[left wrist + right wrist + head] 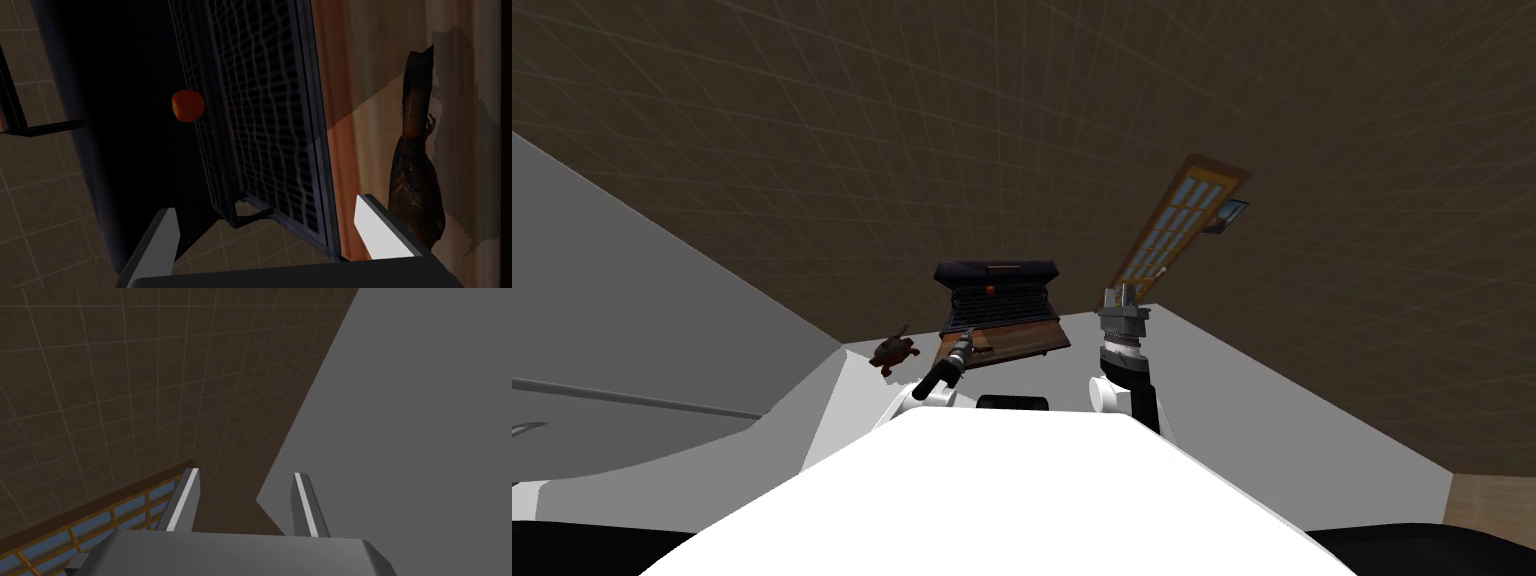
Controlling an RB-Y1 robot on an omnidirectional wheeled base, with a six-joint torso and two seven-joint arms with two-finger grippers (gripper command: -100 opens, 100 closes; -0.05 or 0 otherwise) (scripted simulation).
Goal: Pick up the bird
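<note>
Early yet: no hold on the bird (895,353), lying on the wooden board (1022,338) in front of the dark cage (997,290). Left gripper (265,207) out over the board's near left corner, fingers wide apart and holding nothing, aimed at the cage rather than the bird, which sits just outside one finger in the wrist view. Right gripper (1124,298) raised on the right, fingers parted, empty. Left to do, by this reckoning: draw back over the board, straddle the bird, close, lift.
</note>
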